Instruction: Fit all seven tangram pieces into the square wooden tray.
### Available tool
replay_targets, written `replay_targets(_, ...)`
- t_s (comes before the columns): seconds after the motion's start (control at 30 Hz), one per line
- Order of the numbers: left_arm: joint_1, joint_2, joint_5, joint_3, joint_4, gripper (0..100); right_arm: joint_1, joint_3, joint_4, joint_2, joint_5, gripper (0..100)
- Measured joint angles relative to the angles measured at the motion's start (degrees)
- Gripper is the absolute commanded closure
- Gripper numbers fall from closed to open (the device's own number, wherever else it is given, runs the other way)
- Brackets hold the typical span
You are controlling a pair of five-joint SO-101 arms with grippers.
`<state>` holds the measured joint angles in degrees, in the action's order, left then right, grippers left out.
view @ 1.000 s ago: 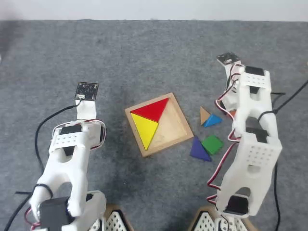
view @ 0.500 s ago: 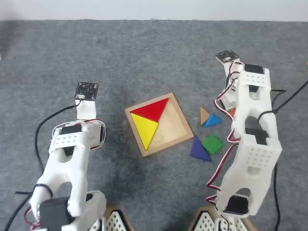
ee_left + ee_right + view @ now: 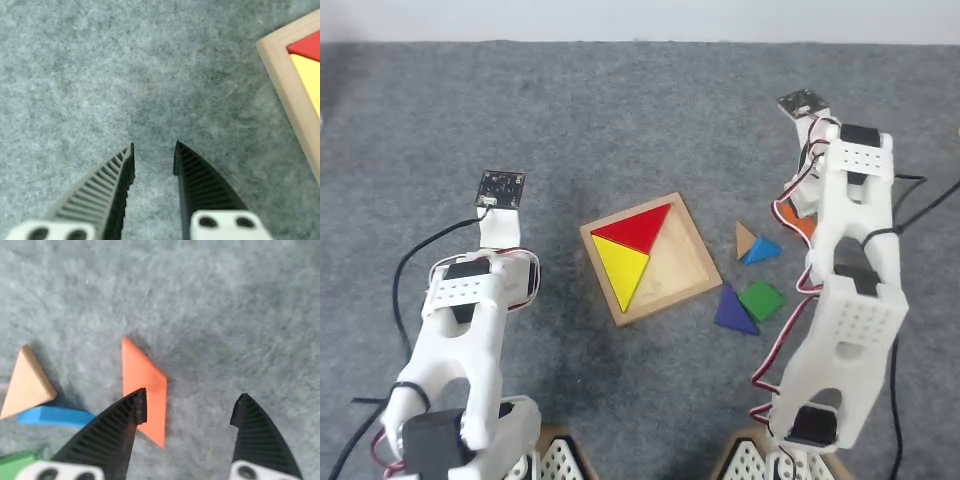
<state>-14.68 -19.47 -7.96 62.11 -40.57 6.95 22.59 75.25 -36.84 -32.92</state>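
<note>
The square wooden tray (image 3: 680, 268) lies mid-table and holds a red triangle (image 3: 635, 228) and a yellow triangle (image 3: 620, 265). To its right lie a tan triangle (image 3: 745, 238), a light blue triangle (image 3: 761, 250), a purple triangle (image 3: 732, 310) and a green square (image 3: 761, 299). An orange parallelogram (image 3: 145, 387) lies flat on the carpet beyond them. My right gripper (image 3: 190, 407) hangs open over it, one fingertip (image 3: 137, 402) above its edge. My left gripper (image 3: 154, 146) stands open with a narrow gap over bare carpet, left of the tray's rim (image 3: 287, 80).
Grey carpet covers the whole table. The right arm (image 3: 850, 230) stands over the loose pieces' right side, partly covering the orange piece (image 3: 798, 222). The left arm (image 3: 470, 300) sits left of the tray. In the right wrist view the tan triangle (image 3: 25, 385) and blue triangle (image 3: 55, 416) lie beside the orange one.
The right arm has shifted slightly to the right and farther back, so more of the orange piece shows beside it. The left arm and all pieces have stayed put.
</note>
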Motion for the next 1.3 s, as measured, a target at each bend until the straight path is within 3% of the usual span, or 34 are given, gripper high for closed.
replay_targets(0.23,0.0,0.0,0.0,0.0,0.0,88,0.8,4.7,0.0,-6.5,-2.8,72.4)
replay_targets(0.53,0.0,0.0,0.0,0.0,0.1,88,6.6,20.7,2.3,-18.8,-1.8,72.4)
replay_targets(0.77,0.0,0.0,0.0,0.0,0.1,88,6.6,35.2,10.5,-26.9,-1.8,72.4)
replay_targets(0.97,0.0,0.0,0.0,0.0,0.1,88,6.6,52.0,25.0,-28.8,-0.5,72.4)
replay_targets(1.3,0.0,0.0,0.0,0.0,0.1,88,-1.9,46.6,25.3,-28.9,-1.6,72.4)
